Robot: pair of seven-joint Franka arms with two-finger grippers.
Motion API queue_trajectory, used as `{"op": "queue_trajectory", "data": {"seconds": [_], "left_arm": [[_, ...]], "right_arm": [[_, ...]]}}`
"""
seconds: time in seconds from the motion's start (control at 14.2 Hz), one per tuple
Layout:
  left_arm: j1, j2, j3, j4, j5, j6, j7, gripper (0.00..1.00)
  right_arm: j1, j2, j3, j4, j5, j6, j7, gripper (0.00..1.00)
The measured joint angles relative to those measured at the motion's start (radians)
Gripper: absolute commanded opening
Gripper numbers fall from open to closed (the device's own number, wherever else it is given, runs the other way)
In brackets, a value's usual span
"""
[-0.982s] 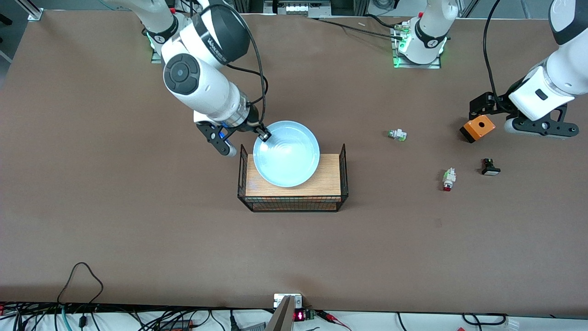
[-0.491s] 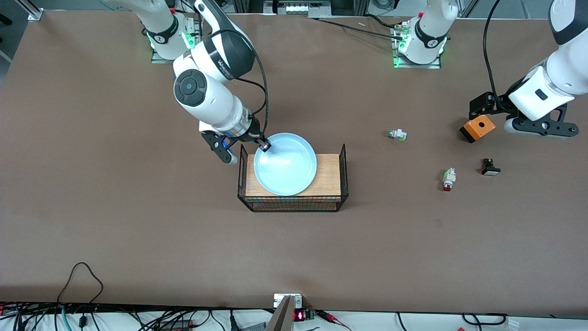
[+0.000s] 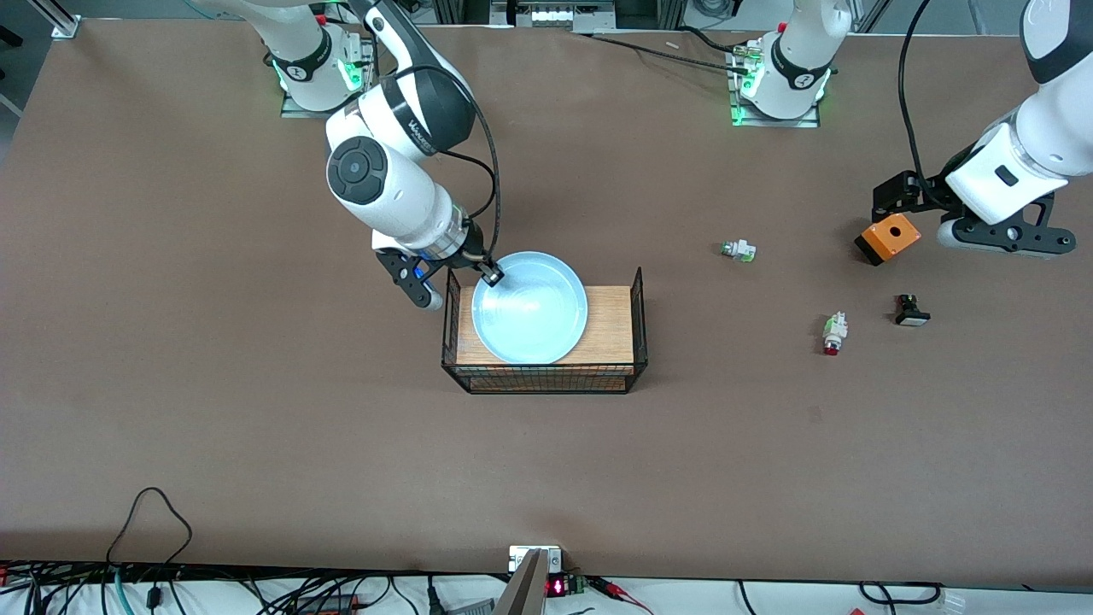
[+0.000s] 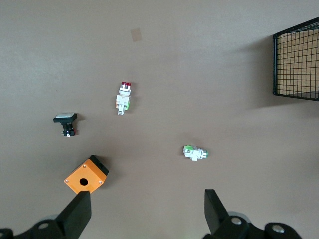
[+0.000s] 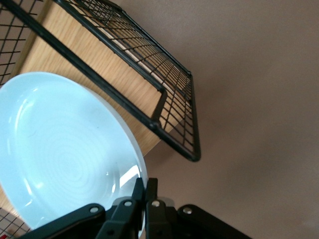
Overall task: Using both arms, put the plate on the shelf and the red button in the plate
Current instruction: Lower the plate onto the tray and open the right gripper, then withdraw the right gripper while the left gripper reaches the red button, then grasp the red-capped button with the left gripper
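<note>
A matte brown table fills the room's middle, and from the earlier glimpses the right gripper has sunk lower, its fingers pinched on the 10 o'clock rim of the plate, which now sits down inside the black wire basket on its wooden floor, so I judge the placing nearly done and release next. The plate is glossy, round and pale blue. Toward the left arm's end the tiny red button lies untouched at 4 o'clock of the green-capped part, while the left gripper waits spread open beside the orange box.
</note>
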Motion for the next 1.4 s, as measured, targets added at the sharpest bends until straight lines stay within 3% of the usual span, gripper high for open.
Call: {"op": "queue_trajectory", "data": {"seconds": [0.49, 0.77, 1.12, 1.4], "left_arm": [[0.001, 0.010, 0.004, -0.003, 0.000, -0.008, 0.000, 1.00], [0.007, 0.156, 0.014, -0.027, 0.107, 0.015, 0.001, 1.00], [0.024, 0.399, 0.016, -0.043, 0.143, 0.324, 0.056, 1.00], [0.079, 0.507, 0.020, -0.122, 0.144, 0.592, 0.140, 0.99]], "right_arm": [[-0.002, -0.017, -0.014, 0.026, -0.003, 0.015, -0.055, 1.00], [-0.031, -0.137, -0.039, 0.050, -0.139, -0.101, -0.224, 1.00], [-0.165, -0.228, -0.048, 0.052, -0.315, -0.265, -0.649, 1.00], [-0.291, -0.258, -0.051, 0.052, -0.399, -0.317, -0.902, 1.00]]}}
